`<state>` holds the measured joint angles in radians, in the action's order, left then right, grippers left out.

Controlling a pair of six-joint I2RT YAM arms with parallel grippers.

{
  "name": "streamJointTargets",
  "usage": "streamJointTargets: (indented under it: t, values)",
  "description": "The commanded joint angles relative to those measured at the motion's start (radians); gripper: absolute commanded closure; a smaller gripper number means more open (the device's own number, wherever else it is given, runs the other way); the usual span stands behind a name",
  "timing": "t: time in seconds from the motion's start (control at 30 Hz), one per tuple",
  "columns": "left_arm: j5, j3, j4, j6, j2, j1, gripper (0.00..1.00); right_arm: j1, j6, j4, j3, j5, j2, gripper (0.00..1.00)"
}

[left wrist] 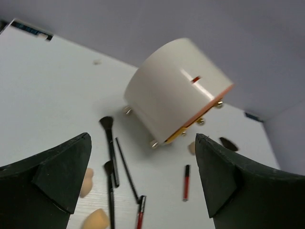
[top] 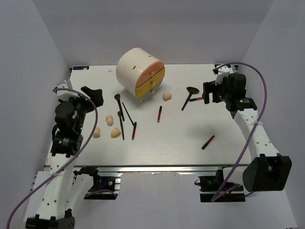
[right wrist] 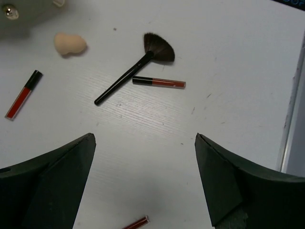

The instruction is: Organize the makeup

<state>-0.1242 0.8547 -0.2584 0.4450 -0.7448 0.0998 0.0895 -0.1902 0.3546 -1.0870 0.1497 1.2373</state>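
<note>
The makeup lies scattered on the white table point(top: 181, 138). Two black brushes point(top: 117, 102) point(top: 121, 125), a thin black stick point(top: 127, 113) and a dark-red stick point(top: 134, 130) lie left of centre, with three peach sponges point(top: 109, 119) point(top: 115, 132) point(top: 96, 132) beside them. Another red stick point(top: 159, 113) lies mid-table. A fan brush point(top: 189, 98), a red stick point(top: 196, 99) and a sponge point(top: 167, 97) lie to the right. One red stick point(top: 208, 142) lies near the front. My left gripper point(top: 93, 95) is open and empty at the left. My right gripper point(top: 208, 93) is open and empty over the right side.
A big cream cylindrical box point(top: 136, 64) with orange-yellow drawers point(top: 150, 82) stands at the back centre on small metal feet; it also shows in the left wrist view point(left wrist: 171, 95). Grey walls enclose the table on three sides.
</note>
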Motion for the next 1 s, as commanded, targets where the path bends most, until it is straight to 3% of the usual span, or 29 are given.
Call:
streamJointTargets:
  t: [0.0, 0.07, 0.17, 0.27, 0.4, 0.43, 0.5, 0.53, 0.6, 0.63, 0.7, 0.77, 0.97]
  values:
    - [0.115, 0.063, -0.105, 0.067, 0.061, 0.001, 0.02, 0.013, 0.006, -0.002, -0.051, -0.059, -0.016, 0.1]
    - [0.123, 0.06, -0.11, 0.086, 0.068, 0.001, 0.02, 0.018, -0.056, -0.019, -0.034, 0.085, -0.025, 0.1]
    - [0.155, 0.043, -0.108, 0.122, 0.084, 0.001, 0.02, 0.038, -0.309, 0.032, -0.022, 0.346, -0.022, 0.11]
    - [0.175, 0.033, -0.102, 0.141, 0.087, 0.001, 0.02, 0.148, -0.402, 0.038, -0.033, 0.342, 0.02, 0.11]
    - [0.221, 0.04, -0.111, 0.178, 0.058, 0.001, 0.3, 0.298, -0.35, -0.024, -0.109, 0.303, 0.128, 0.11]
    - [0.233, 0.043, -0.113, 0.182, 0.041, 0.001, 0.56, 0.308, -0.23, -0.054, -0.129, 0.304, 0.17, 0.16]
    - [0.251, 0.05, -0.116, 0.199, 0.025, 0.001, 0.77, 0.335, -0.099, -0.097, -0.227, 0.291, 0.229, 0.35]
    - [0.265, 0.059, -0.119, 0.201, 0.018, 0.001, 0.82, 0.342, -0.022, -0.136, -0.266, 0.262, 0.298, 0.55]
    - [0.27, 0.066, -0.122, 0.213, 0.009, 0.001, 0.77, 0.345, 0.188, -0.143, -0.397, 0.241, 0.375, 0.57]
    - [0.268, 0.067, -0.123, 0.218, 0.007, 0.001, 0.53, 0.351, 0.245, -0.158, -0.43, 0.248, 0.434, 0.5]
    - [0.274, 0.061, -0.123, 0.235, 0.007, 0.001, 0.33, 0.378, 0.328, -0.183, -0.488, 0.238, 0.49, 0.44]
    - [0.281, 0.057, -0.128, 0.251, 0.004, 0.001, 0.24, 0.395, 0.375, -0.209, -0.519, 0.232, 0.522, 0.44]
    - [0.287, 0.052, -0.142, 0.277, -0.004, 0.001, 0.21, 0.408, 0.482, -0.27, -0.639, 0.229, 0.654, 0.48]
